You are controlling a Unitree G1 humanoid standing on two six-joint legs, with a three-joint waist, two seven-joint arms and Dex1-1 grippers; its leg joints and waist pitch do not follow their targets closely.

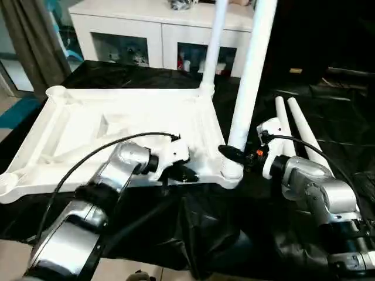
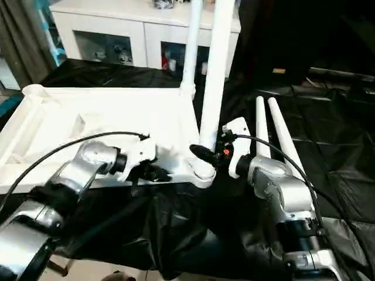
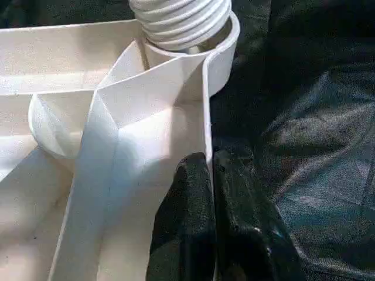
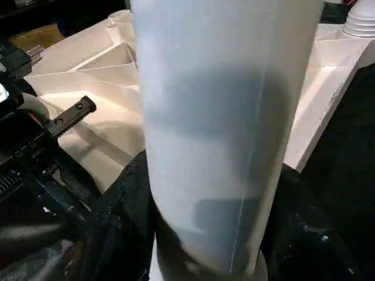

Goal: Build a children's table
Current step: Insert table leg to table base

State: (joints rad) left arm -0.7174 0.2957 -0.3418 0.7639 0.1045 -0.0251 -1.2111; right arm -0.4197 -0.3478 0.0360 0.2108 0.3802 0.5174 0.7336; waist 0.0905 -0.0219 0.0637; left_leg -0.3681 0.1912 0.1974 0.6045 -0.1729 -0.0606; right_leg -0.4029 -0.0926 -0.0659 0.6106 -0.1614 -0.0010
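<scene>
My right gripper (image 1: 237,157) clasps the upright leg (image 1: 249,88) at its socket; my left gripper (image 3: 208,222) pinches the tabletop (image 1: 117,126) rim. Two spare legs (image 1: 296,132) lie beside.

Head views: moderate indoor light, contrast strong. The white tabletop (image 1: 117,123) reads bright, nearly washed out on its upper ribs; the black sheet (image 1: 193,228) over the desk swallows detail, with soft sheen on its folds. Daylight tint at the picture's left edge by the curtain (image 1: 23,41). Right background falls to near black. Left forearm (image 1: 88,205) smeared by motion blur; the right forearm (image 1: 322,193) is crisper.

Left wrist view: the rim glows pale, ribs cast soft grey shadows, the black fingers (image 3: 187,228) are close and soft-focused, and the sheet shows bluish glare.

Right wrist view: the near leg (image 4: 225,134) is very close, blurred, with a broad dark shadow across its middle.
</scene>
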